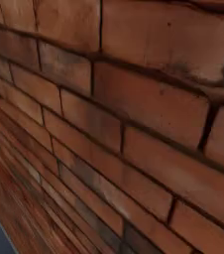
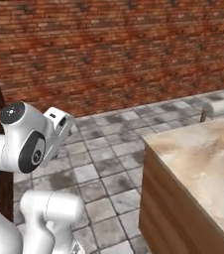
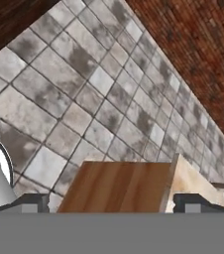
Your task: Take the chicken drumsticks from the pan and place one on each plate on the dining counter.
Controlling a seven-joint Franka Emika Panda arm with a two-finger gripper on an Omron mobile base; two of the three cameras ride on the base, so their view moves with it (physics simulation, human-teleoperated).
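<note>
Against the left side of the right base view: white arm (image 2: 32,149), folded upright, dark joint caps facing the camera. Behind it, a red brick wall (image 2: 114,49); the left base view shows the same brickwork close up. Centre: grey stone-tiled floor (image 2: 104,149). Right: dining counter (image 2: 208,158), beige-marbled top on a brown wooden base, corner nearest the arm. A small pale rounded object (image 2: 220,106) sits past its far edge; identity unclear.

Hand view: gripper (image 3: 114,203) fingertips set wide apart, nothing between them, looking down at the counter's wooden end and the tiles. Drumsticks, pan and plates not locatable here.
</note>
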